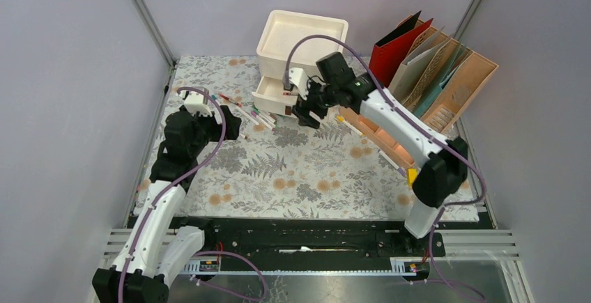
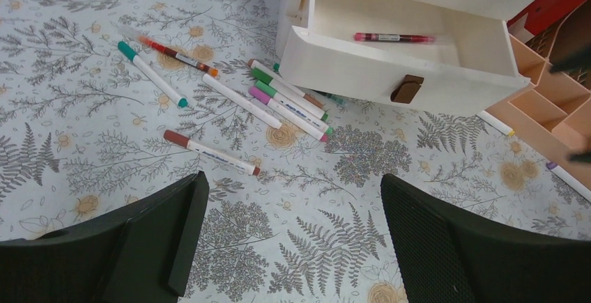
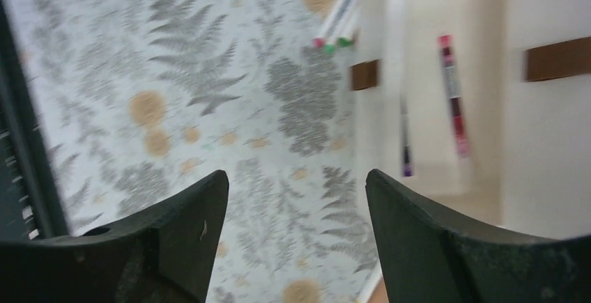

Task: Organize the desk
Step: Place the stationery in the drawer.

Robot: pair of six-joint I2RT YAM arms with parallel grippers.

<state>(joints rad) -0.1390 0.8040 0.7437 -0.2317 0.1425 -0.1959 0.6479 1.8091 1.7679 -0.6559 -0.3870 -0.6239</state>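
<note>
Left fingers (image 2: 139, 247) spread wide and empty above loose markers (image 2: 289, 104) on fern-print tabletop (image 2: 306, 247), right fingers (image 3: 446, 240) apart, holding nothing, near open drawer (image 2: 390, 73) containing red pen (image 2: 392, 37)

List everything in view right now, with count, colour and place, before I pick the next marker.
desk: one, pale cloth with grey-green ferns and orange flowers, under everything
drawer unit: one, cream, far centre, lower drawer pulled open
pen: at least one, red, lying in the open drawer
loose markers: at least seven, mixed colours, on the cloth left of the drawer front
file rack: one, tan, far right corner
red folder: one, red, leftmost in the rack
compartment tray: one, peach, right of the drawer unit
left pincer: one, black, open and empty, above the cloth near the markers
right pincer: one, black, open and empty, by the open drawer
</note>
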